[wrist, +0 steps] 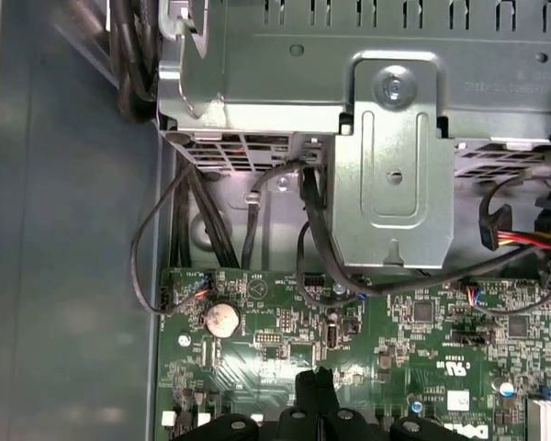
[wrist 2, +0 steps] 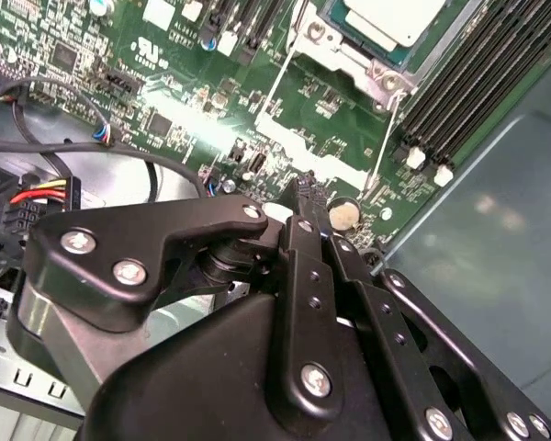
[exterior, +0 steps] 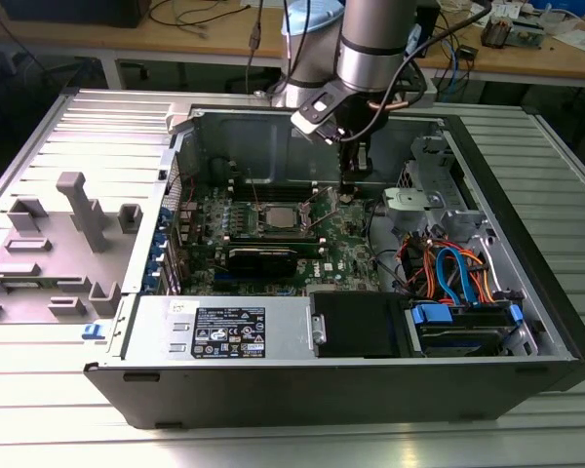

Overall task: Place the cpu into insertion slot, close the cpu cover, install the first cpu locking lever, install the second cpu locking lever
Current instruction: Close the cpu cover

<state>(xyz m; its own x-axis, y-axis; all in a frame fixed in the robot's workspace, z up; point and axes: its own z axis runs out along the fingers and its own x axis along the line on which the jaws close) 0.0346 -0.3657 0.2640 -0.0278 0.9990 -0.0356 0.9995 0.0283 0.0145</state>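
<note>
**CPU seated in its socket, gripper working beside the cpu cover**

Cpu (wrist 2: 390,18) is lying flat inside the insertion slot (wrist 2: 358,66), its silvery top facing up. A silvery frame is bordering the chip. How the cpu cover (wrist 2: 338,46) is sitting, open or down, I cannot tell for certain.

Two thin wire levers are running out from the slot's corners. The gripper (wrist 2: 303,191) is just beside the slot, and one wire lever (wrist 2: 274,78) is leaving the slot's far side. Whether either lever is sitting under its catch I cannot tell.

The gripper's fingers are pressed together into one narrow tip, and nothing is showing between them. In the exterior view the tip is pointing straight down at the motherboard (exterior: 356,249), near the slot on the exterior view's right. In the second wrist view it is hanging low between the slot and the coin cell (wrist 2: 343,214). Contact with the board or the cover cannot be made out.

By my judgement, seating the chip is done and closing the cpu cover is in hand. The next move is calling for the closed tip to work the cover down onto the cpu. It must do so without slipping onto the memory slots (wrist 2: 482,73) flanking the slot.
</note>
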